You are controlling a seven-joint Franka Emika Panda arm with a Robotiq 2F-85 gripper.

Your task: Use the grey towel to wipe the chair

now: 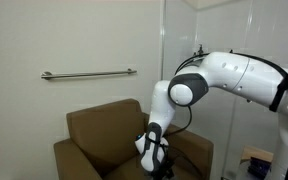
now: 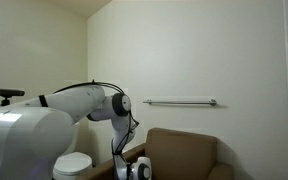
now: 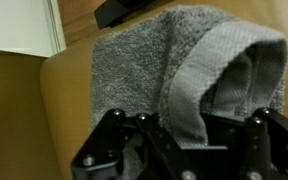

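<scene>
grey towel (image 3: 134, 70), paler hemmed edge; tan-brown chair (image 1: 94, 125); white arm (image 1: 234, 72); black gripper (image 3: 182, 135); cream wall (image 1: 74, 40); silver rail (image 1: 89, 74)

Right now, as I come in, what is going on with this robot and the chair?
The robot arm bends down over the tan armchair. Its gripper is shut on a raised fold of the grey towel, and the rest of the towel lies spread on the chair's upholstery. It looks set for wiping.
</scene>
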